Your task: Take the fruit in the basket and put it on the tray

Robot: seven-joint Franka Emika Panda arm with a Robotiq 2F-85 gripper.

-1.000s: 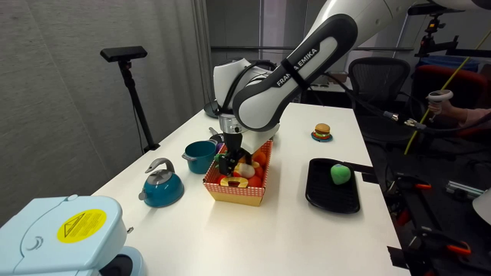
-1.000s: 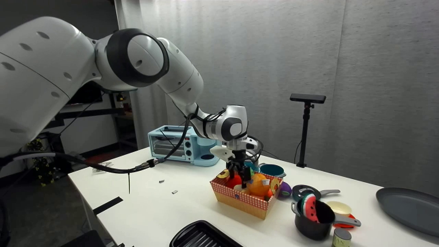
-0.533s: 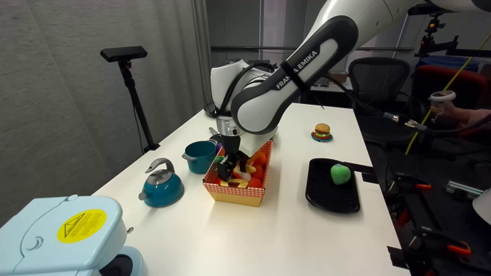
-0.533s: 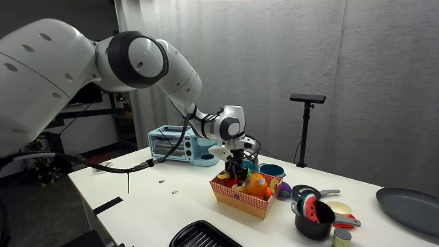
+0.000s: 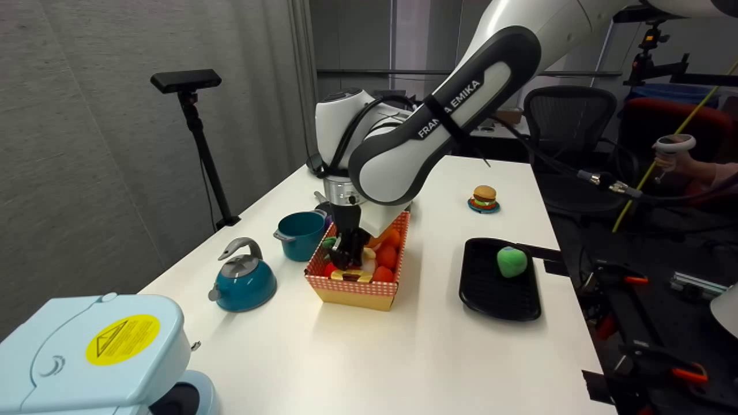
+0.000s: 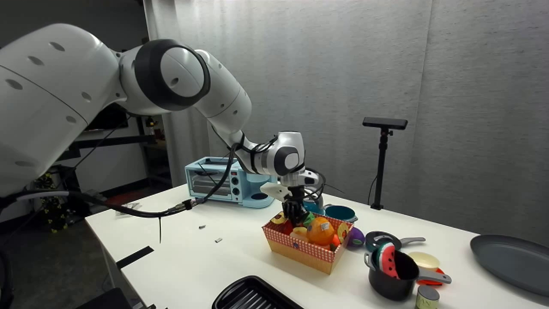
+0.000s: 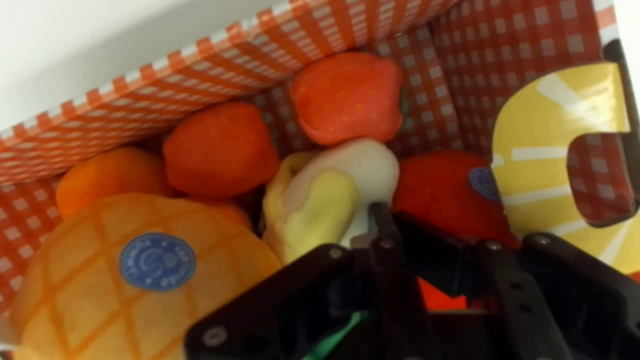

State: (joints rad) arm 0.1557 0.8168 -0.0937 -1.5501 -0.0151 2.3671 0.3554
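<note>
The red-orange checked basket (image 5: 357, 300) holds several toy fruits. In the wrist view a red fruit with a blue sticker (image 7: 445, 187) lies low in it, and two strawberry-like red fruits (image 7: 350, 97) rest by one wall. My gripper (image 7: 394, 220) reaches down among them, its fingers drawn together, beside the stickered red fruit and a pale white-and-yellow piece (image 7: 320, 210). Something thin seems clamped between the tips, though their lower part is dark. The black tray (image 5: 500, 308) carries a green round fruit (image 5: 511, 262). Only part of the tray shows in an exterior view (image 6: 253, 296).
Beside the basket stand a teal pot (image 5: 302, 236) and a teal kettle (image 5: 245, 282). A toy burger (image 5: 484, 199) sits farther back. A black pot (image 6: 392, 274) with a watermelon slice and a grey round plate (image 6: 512, 262) are on the basket's other side. A large orange fruit (image 7: 145, 280) fills one basket end.
The fingers, spread apart a second ago, have come together. The gripper has shifted slightly within the basket, and the big orange fruit has rolled a little.
</note>
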